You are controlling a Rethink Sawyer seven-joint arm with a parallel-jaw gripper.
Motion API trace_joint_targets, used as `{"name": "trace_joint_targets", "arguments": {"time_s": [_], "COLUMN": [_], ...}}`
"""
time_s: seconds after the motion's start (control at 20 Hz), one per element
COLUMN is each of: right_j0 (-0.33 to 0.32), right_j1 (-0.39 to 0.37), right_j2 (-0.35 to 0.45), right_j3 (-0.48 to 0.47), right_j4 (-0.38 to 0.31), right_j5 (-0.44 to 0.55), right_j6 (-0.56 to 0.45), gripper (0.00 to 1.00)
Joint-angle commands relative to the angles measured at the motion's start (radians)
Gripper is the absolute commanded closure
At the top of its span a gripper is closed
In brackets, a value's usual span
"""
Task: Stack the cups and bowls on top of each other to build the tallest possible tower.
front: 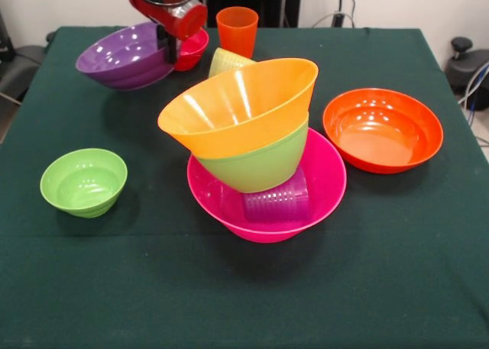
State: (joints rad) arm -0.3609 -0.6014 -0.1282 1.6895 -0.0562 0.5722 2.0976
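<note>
Gripper (pixel 170 45) pinches the right rim of the purple bowl (pixel 122 57), lifted and tilted at far left; arm cut off at top. Small red bowl (pixel 195 47) half hidden behind it. Tower leans in pink bowl (pixel 325 182): purple cup (pixel 276 202), green bowl (pixel 256 167), yellow-orange bowl (pixel 244 105). Yellow cup (pixel 225 61) mostly hidden behind.

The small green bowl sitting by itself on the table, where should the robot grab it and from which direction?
Probably the rim of the small green bowl, from straight above. It sits upright with its mouth open to the top, alone on the table, so one of the fingers could drop inside and one outside the thin wall. Its rounded, glossy sides look poor for a sideways hold.
</note>
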Motion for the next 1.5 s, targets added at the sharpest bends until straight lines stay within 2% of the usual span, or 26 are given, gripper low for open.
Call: {"name": "trace_joint_targets", "arguments": {"time_s": [0.05, 0.25, 0.6, 1.0, 1.35, 1.5], "right_j0": [0.053, 0.061, 0.073, 0.106, 0.134, 0.137], "right_j1": [0.054, 0.047, -0.005, -0.078, -0.07, -0.061], "right_j2": [0.022, 0.005, -0.028, -0.066, -0.087, -0.078], "right_j3": [-0.006, -0.008, -0.025, -0.07, -0.139, -0.17], "right_j4": [0.068, 0.085, 0.106, 0.125, 0.142, 0.175], "right_j5": [-0.042, -0.028, 0.064, 0.232, 0.282, 0.305], "right_j6": [0.226, 0.218, 0.198, 0.19, 0.215, 0.232], "gripper": [1.0, 1.0, 1.0, 1.0, 1.0, 1.0]}}
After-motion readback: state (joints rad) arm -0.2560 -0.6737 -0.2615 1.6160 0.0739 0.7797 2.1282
